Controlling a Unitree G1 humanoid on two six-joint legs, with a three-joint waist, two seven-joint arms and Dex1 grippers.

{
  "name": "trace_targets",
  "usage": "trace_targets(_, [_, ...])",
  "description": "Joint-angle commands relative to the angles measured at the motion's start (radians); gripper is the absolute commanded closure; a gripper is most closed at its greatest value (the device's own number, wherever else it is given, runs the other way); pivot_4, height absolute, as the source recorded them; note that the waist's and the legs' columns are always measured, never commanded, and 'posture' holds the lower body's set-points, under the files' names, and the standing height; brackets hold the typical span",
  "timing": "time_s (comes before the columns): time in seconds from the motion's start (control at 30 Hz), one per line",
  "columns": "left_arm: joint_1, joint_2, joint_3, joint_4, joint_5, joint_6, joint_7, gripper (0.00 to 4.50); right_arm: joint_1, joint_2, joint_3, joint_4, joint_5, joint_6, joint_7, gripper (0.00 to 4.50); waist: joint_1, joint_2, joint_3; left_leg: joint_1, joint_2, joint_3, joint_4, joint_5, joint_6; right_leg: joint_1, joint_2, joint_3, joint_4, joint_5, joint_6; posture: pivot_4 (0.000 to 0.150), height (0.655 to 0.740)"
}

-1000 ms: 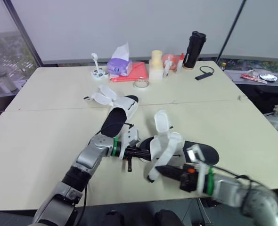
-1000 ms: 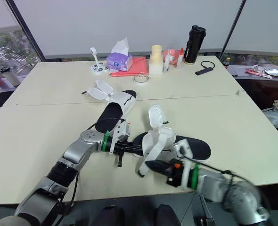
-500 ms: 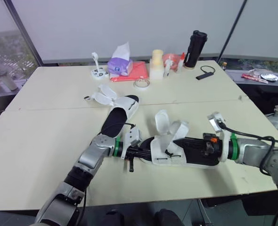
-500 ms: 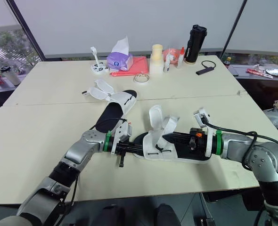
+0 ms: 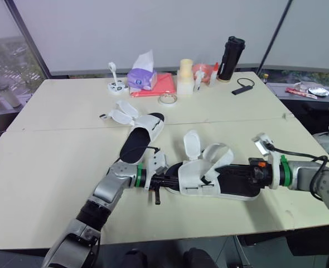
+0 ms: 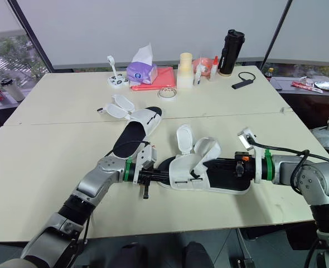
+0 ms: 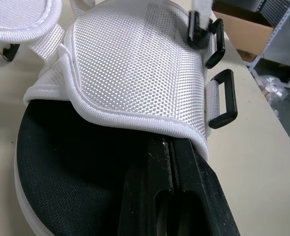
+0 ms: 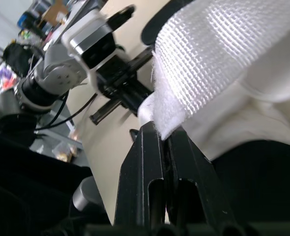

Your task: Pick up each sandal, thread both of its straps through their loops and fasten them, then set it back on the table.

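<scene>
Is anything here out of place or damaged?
Nothing spilled or damaged. The far sandal lies with its straps splayed open, and the near sandal, between the left end effector and right end effector, has both straps standing up unfastened.

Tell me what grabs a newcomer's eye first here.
The white sandal at the front centre of the table is worked from both ends: the left gripper, shut, is pushed in under the upper at the toe, while the right gripper pinches a loose strap. Behind it to the left lies the second sandal, straps flapped open. A purple tissue pack and a black bottle stand out along the far edge.
</scene>
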Motion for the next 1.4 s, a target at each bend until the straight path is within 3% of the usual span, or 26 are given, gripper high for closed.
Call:
trace_targets(0.03, [0.002, -0.006, 0.002, -0.013, -0.003, 0.003, 0.008, 4.5, -0.008, -0.005, 0.031, -0.02, -0.083, -0.048, 0.007, 4.45, 0.0, 0.0, 0.0, 0.0, 0.0, 0.0, 0.0, 0.0, 0.0, 0.0, 0.0, 0.0, 0.0, 0.0, 0.0, 0.15, 0.74])
trace_targets(0.2, [0.0, -0.009, 0.002, -0.007, -0.003, 0.0, 0.009, 4.5, -0.003, 0.065, 0.033, -0.034, -0.142, -0.095, -0.042, 4.45, -0.002, 0.0, 0.0, 0.0, 0.0, 0.0, 0.0, 0.0, 0.0, 0.0, 0.0, 0.0, 0.0, 0.0, 0.0, 0.15, 0.74])
trace_targets(0.3, [0.007, -0.013, 0.012, -0.007, -0.005, 0.003, 0.027, 4.5, 0.041, 0.178, -0.067, -0.065, -0.114, -0.117, -0.17, 3.64, 0.0, 0.0, 0.0, 0.0, 0.0, 0.0, 0.0, 0.0, 0.0, 0.0, 0.0, 0.0, 0.0, 0.0, 0.0, 0.15, 0.74])
trace_targets(0.33, [0.008, -0.014, 0.017, -0.006, -0.005, 0.004, 0.035, 4.5, 0.066, 0.227, -0.119, -0.091, -0.077, -0.109, -0.227, 3.16, 0.001, 0.0, 0.0, 0.0, 0.0, 0.0, 0.0, 0.0, 0.0, 0.0, 0.0, 0.0, 0.0, 0.0, 0.0, 0.15, 0.74])
trace_targets(0.6, [-0.017, -0.018, 0.028, 0.03, -0.007, -0.008, 0.041, 4.5, 0.179, 0.337, -0.243, -0.252, 0.061, -0.067, -0.362, 3.16, -0.002, 0.0, 0.0, 0.0, 0.0, 0.0, 0.0, 0.0, 0.0, 0.0, 0.0, 0.0, 0.0, 0.0, 0.0, 0.15, 0.74])
trace_targets(0.73, [-0.029, -0.027, 0.024, 0.048, -0.005, -0.015, 0.034, 4.5, 0.197, 0.379, -0.231, -0.307, 0.102, -0.053, -0.415, 3.16, -0.003, 0.001, 0.0, 0.001, 0.0, 0.0, 0.0, 0.0, 0.0, 0.0, 0.0, 0.0, 0.001, 0.0, 0.0, 0.15, 0.74])
trace_targets(1.0, [-0.039, -0.037, 0.023, 0.073, 0.001, -0.029, 0.033, 4.5, 0.177, 0.379, -0.173, -0.25, 0.07, -0.056, -0.413, 3.16, -0.002, 0.0, 0.0, 0.0, 0.0, 0.0, 0.0, 0.0, 0.0, 0.0, 0.0, 0.0, 0.001, 0.0, 0.0, 0.15, 0.74])
trace_targets(1.1, [-0.036, -0.036, 0.023, 0.071, 0.001, -0.03, 0.035, 4.5, 0.166, 0.372, -0.172, -0.236, 0.071, -0.057, -0.409, 3.9, -0.002, 0.001, 0.0, 0.0, 0.0, 0.0, 0.0, 0.0, 0.0, 0.0, 0.0, 0.0, 0.001, 0.0, 0.0, 0.15, 0.74])
trace_targets(1.13, [-0.034, -0.036, 0.024, 0.07, 0.001, -0.03, 0.036, 4.5, 0.163, 0.369, -0.171, -0.236, 0.073, -0.058, -0.405, 4.35, -0.002, 0.0, 0.0, 0.0, 0.0, 0.0, 0.0, 0.0, 0.0, 0.0, 0.0, 0.0, 0.001, 0.0, 0.0, 0.15, 0.74])
trace_targets(1.4, [-0.015, -0.031, 0.026, 0.054, 0.001, -0.026, 0.046, 4.5, 0.096, 0.327, -0.204, -0.209, 0.176, 0.022, -0.374, 4.44, -0.003, 0.001, 0.0, 0.0, 0.0, 0.0, 0.0, 0.0, 0.0, 0.0, 0.0, 0.0, 0.001, 0.0, 0.0, 0.15, 0.74])
